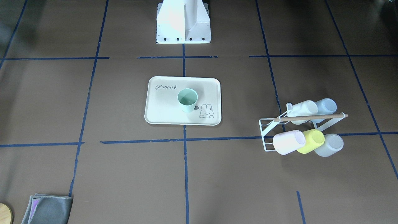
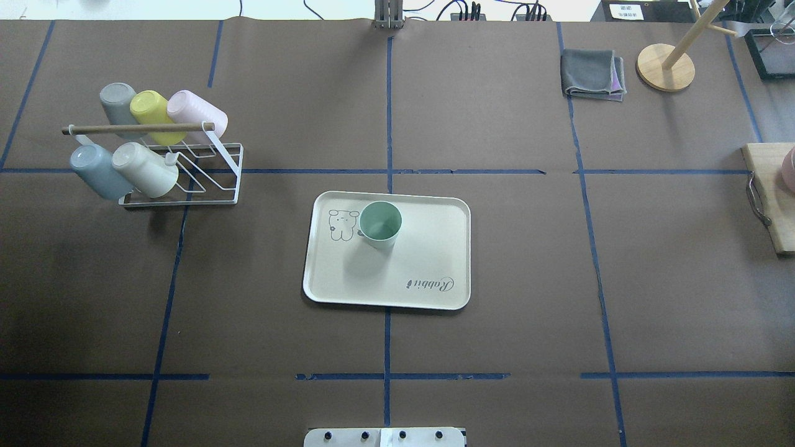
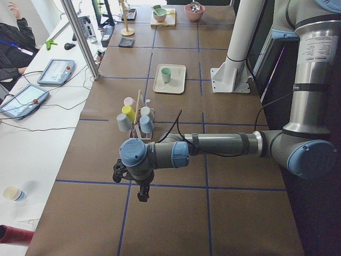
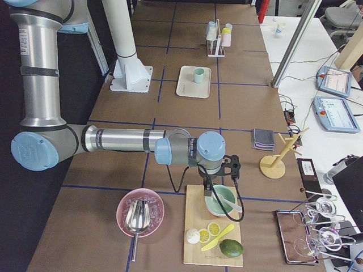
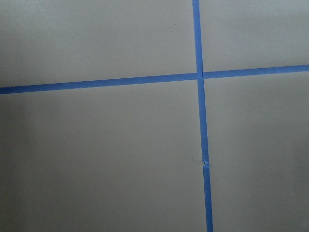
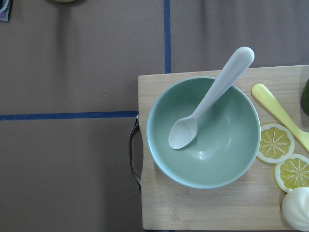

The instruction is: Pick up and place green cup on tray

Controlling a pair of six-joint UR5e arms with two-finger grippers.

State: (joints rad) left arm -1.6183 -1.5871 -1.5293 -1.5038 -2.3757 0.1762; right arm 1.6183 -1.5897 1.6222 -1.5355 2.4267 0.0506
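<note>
Green cup (image 1: 187,100) stands upright on the tray (image 1: 166,109), just beside the bunny drawing; placement appears complete. Left end effector (image 3: 141,193) and right end effector (image 4: 207,178) hover well apart from it, both open. Next move: only staying clear.

wire rack (image 2: 136,128): five cups (image 2: 151,107) | grey cloth (image 2: 590,73) | bowl (image 6: 227,145): spoon (image 6: 217,92) inside

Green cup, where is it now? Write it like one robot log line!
green cup: upright on tray | left gripper: over table, open | right gripper: above bowl, open | task: looks done
</note>
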